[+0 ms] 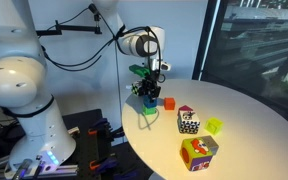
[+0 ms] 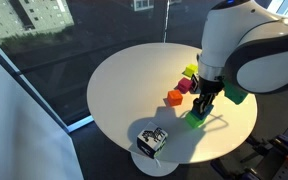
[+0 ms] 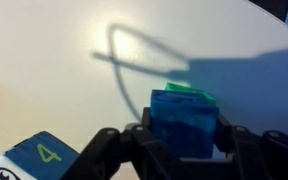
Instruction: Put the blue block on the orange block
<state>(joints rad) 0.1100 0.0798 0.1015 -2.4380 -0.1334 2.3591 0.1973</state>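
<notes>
End effector (image 3: 184, 143) | clamped on blue block (image 3: 182, 118) | small plain solid-blue cube

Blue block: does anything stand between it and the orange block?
Nothing visible does. The gripper holds the blue block; only bare table lies between it and the orange block. The green block sits beneath the blue one.

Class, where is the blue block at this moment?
In the wrist view, the blue block sits low and centre, held in the gripper, with a green object right behind it.
</notes>
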